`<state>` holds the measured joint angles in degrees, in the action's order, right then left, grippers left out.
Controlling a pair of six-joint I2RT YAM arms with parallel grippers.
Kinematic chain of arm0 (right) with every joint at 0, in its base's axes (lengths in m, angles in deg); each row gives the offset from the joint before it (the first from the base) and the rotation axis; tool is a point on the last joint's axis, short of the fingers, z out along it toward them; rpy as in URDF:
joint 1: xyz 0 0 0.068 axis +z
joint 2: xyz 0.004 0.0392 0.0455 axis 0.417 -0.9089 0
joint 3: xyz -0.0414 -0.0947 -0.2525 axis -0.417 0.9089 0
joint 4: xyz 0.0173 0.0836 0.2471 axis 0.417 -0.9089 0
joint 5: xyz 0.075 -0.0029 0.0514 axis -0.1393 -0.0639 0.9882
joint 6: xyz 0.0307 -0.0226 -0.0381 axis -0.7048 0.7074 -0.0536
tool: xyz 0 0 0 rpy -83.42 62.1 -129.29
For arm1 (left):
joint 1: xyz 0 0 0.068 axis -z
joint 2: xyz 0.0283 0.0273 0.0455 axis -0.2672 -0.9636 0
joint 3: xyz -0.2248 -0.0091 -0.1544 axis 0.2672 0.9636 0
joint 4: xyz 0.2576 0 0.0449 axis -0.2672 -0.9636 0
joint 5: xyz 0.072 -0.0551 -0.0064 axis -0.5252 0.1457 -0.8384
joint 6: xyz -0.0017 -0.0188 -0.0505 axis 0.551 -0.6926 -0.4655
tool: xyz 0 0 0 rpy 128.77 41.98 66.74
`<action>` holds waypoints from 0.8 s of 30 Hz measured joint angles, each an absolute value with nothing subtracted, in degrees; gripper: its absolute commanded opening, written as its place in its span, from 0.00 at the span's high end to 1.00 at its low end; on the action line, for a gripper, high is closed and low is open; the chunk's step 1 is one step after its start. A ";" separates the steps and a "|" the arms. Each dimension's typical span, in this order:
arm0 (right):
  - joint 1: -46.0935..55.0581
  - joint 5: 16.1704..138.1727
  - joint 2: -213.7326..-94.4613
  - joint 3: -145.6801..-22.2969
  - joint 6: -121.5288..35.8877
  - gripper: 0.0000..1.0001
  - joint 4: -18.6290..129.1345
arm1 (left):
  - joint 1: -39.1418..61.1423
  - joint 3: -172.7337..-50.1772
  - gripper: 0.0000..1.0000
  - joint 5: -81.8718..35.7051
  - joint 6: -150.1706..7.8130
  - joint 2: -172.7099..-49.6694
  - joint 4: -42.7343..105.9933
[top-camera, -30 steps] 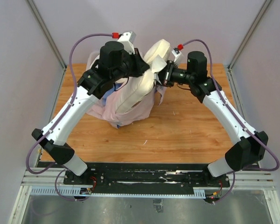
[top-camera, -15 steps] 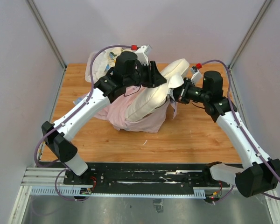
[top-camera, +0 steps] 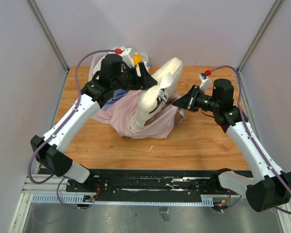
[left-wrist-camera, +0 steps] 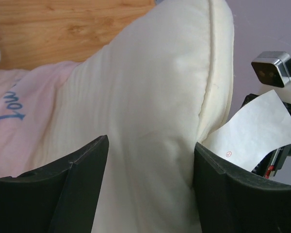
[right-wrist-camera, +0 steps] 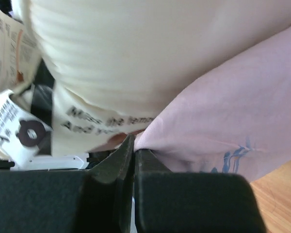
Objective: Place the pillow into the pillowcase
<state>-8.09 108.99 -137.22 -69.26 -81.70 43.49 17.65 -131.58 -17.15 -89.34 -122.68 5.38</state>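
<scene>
The cream-white pillow (top-camera: 157,90) stands tilted, its lower end inside the pale pink pillowcase (top-camera: 126,114) bunched on the table. My left gripper (top-camera: 149,81) is at the pillow's upper left side. In the left wrist view this gripper (left-wrist-camera: 150,179) is open, fingers (left-wrist-camera: 87,184) wide apart with the pillow (left-wrist-camera: 150,87) between them and a white tag (left-wrist-camera: 254,126) at the right. My right gripper (top-camera: 175,103) is at the case's right edge. In the right wrist view it (right-wrist-camera: 135,145) is shut on the pillowcase (right-wrist-camera: 233,111) hem, just under the pillow (right-wrist-camera: 136,48).
White patterned cloths (top-camera: 94,67) with a yellow bit (top-camera: 137,59) lie at the back left behind the left arm. The wooden table (top-camera: 203,141) is bounded by grey walls and metal posts (top-camera: 48,34) on both sides.
My left gripper has opened off the pillow and its arm has swung back to the left. The pillow has dropped lower and leans more upright in the case. The right gripper stays shut on the hem.
</scene>
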 measured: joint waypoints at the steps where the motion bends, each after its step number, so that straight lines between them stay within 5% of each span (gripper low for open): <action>1: -8.33 109.02 -136.85 -68.89 -81.41 0.99 43.55 | 16.29 -130.40 0.27 -16.54 -89.51 -121.34 5.49; 15: -9.33 110.11 -136.70 -67.25 -80.74 0.99 44.78 | 11.59 -125.50 0.11 -5.08 -90.06 -114.06 10.26; 24: -9.77 110.24 -137.35 -67.25 -80.69 0.99 44.32 | 11.26 -125.50 0.09 0.21 -90.97 -115.99 11.94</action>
<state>-9.77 110.24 -137.35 -67.25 -80.69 44.32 11.26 -125.50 0.21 -90.97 -115.99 11.94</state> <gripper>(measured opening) 0.013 0.896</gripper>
